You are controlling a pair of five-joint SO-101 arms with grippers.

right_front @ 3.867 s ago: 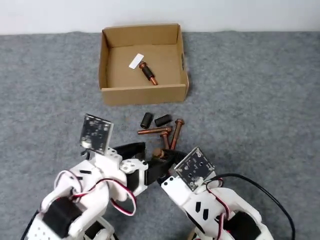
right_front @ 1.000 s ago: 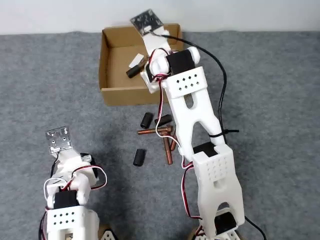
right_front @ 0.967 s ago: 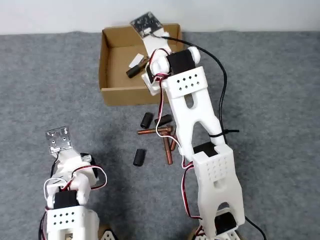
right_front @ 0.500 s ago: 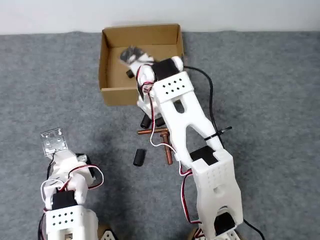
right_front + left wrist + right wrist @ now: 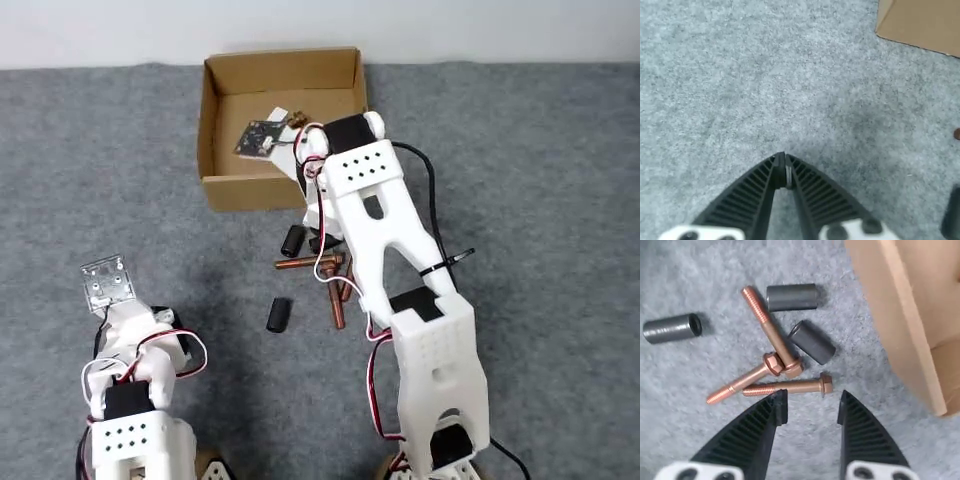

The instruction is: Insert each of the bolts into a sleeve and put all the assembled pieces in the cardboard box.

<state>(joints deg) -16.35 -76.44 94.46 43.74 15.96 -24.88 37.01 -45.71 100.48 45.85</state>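
Three copper bolts [image 5: 767, 330] [image 5: 742, 380] [image 5: 790, 386] lie crossed on the grey carpet, with three dark sleeves [image 5: 791, 297] [image 5: 812, 342] [image 5: 671, 328] around them. My right gripper [image 5: 812, 397] hangs open just above the bolts, holding nothing, next to the cardboard box's front wall [image 5: 895, 315]. In the high view the right arm [image 5: 365, 190] stretches to the cardboard box [image 5: 215, 110] and covers part of its inside; a copper end [image 5: 296, 120] shows there. The left arm [image 5: 130, 340] sits folded back at the near left. My left gripper [image 5: 781, 161] is shut and empty over bare carpet.
One sleeve [image 5: 279, 314] lies apart from the pile, toward the left arm. The box's corner [image 5: 920, 20] shows far off in the left wrist view. Open carpet lies to the left of the box and on the right side.
The right arm has drawn back out of the box, empty, and now hangs over the loose bolts in front of it. The left arm has folded back to the near left.
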